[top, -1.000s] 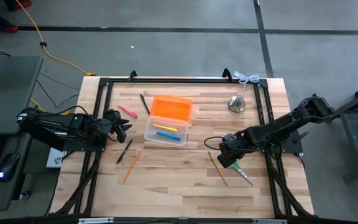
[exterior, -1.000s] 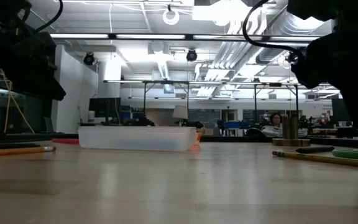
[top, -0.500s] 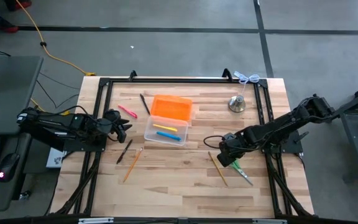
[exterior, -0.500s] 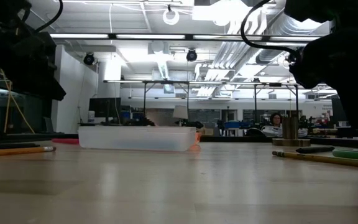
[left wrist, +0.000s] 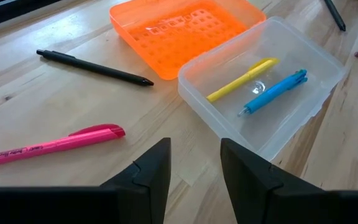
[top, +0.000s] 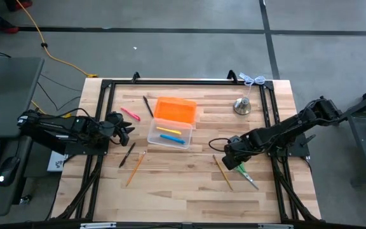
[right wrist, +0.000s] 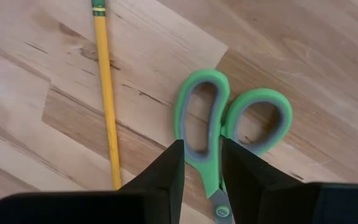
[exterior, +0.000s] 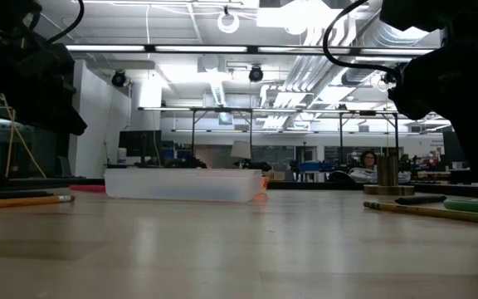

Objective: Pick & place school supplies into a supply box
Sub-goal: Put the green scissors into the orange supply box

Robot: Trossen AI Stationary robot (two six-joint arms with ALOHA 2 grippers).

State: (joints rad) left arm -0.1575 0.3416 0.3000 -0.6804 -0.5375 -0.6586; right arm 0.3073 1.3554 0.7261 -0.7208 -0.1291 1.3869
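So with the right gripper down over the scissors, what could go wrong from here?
The right gripper straddles the scissors just below the handle loops, so they may swing or slip once lifted. The yellow pencil lies close beside them and could get nudged. The supply box is small; a tilted drop might catch its rim.

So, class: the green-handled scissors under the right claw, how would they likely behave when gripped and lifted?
The scissors lie flat with blades closed, so they probably won't roll, unlike the pencil beside them. The right claw straddles the narrow part just below the handle loops; the hard handles may slip or pivot. Gripped there, the blade end would likely sag.
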